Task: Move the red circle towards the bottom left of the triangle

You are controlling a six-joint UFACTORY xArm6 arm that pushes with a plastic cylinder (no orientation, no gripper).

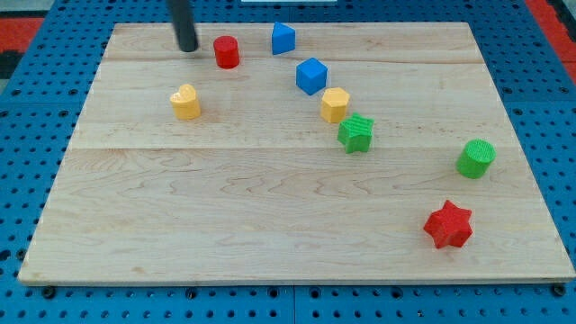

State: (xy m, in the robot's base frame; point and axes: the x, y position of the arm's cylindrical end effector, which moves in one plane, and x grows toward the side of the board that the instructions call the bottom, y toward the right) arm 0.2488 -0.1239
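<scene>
The red circle (226, 51) is a short red cylinder near the view's top, left of centre. The blue triangle (283, 38) stands to its right and slightly higher, a small gap between them. My tip (187, 48) is just left of the red circle, apart from it by a narrow gap; the dark rod rises out of the view's top.
A wooden board (270, 216) lies on a blue pegboard. On it are a yellow heart (186, 102), a blue cube (311, 76), a yellow hexagon (335, 104), a green star (356, 133), a green cylinder (475, 158) and a red star (448, 224).
</scene>
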